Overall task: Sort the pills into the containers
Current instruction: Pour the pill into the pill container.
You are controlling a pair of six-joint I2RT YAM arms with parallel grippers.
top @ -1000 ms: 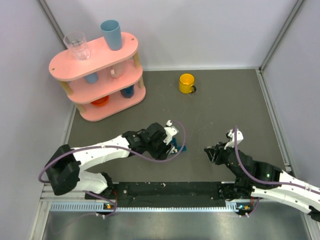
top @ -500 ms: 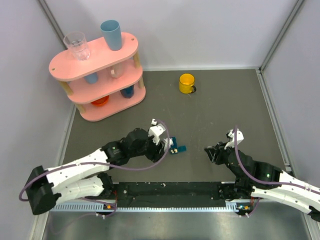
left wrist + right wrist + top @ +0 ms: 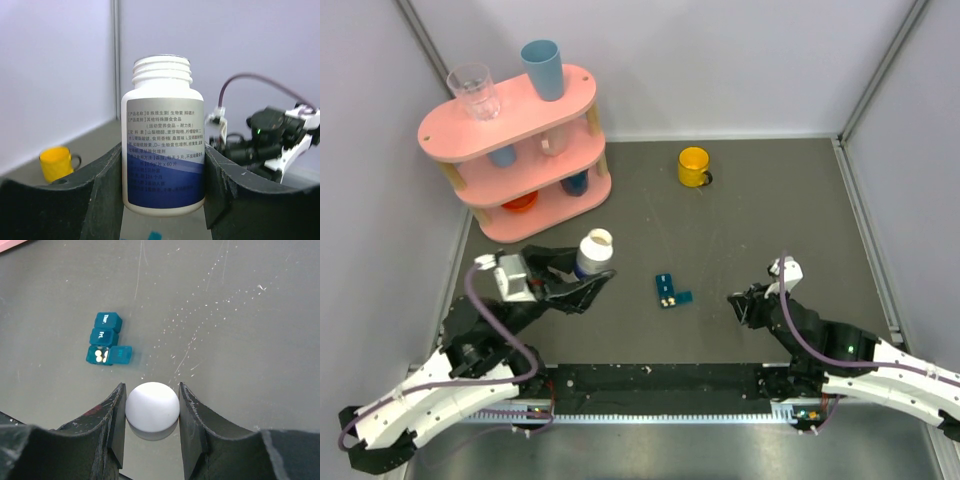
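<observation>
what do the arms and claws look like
The left arm and right arm are white shells with black joints, a purple cable looping along each. The left claw and right claw are black, with two thick fingers curved inside.

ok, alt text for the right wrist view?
The right tool grips a small white round cap over a dark grey table. Beyond it lies a dark-teal plastic pill box of three square compartments. The one nearest the camera is open, lid flipped aside, with small pale yellow pills inside.
</observation>
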